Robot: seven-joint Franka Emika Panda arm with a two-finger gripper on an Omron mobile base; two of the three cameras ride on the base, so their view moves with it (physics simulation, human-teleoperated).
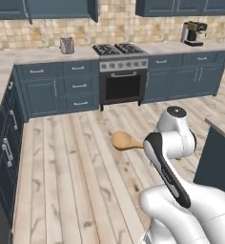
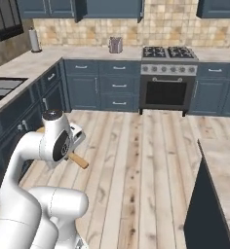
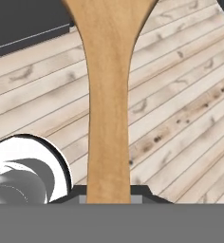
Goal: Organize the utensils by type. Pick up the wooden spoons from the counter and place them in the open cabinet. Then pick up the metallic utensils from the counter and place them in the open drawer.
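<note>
while nearly closed, hand (image 3: 109, 197) tight around wooden spoon (image 3: 109, 95) handle

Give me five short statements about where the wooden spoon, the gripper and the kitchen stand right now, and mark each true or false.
1. The gripper is shut on the wooden spoon. True.
2. The wooden spoon lies on the counter. False: it is held in the air over the wooden floor.
3. In the left base view, the spoon's bowl sticks out to the left of the arm. True.
4. The oven door hangs open. False: it is closed.
5. A metal spoon is clamped alongside the wooden one. False: the hand view shows the wooden handle alone between the fingers.
</note>
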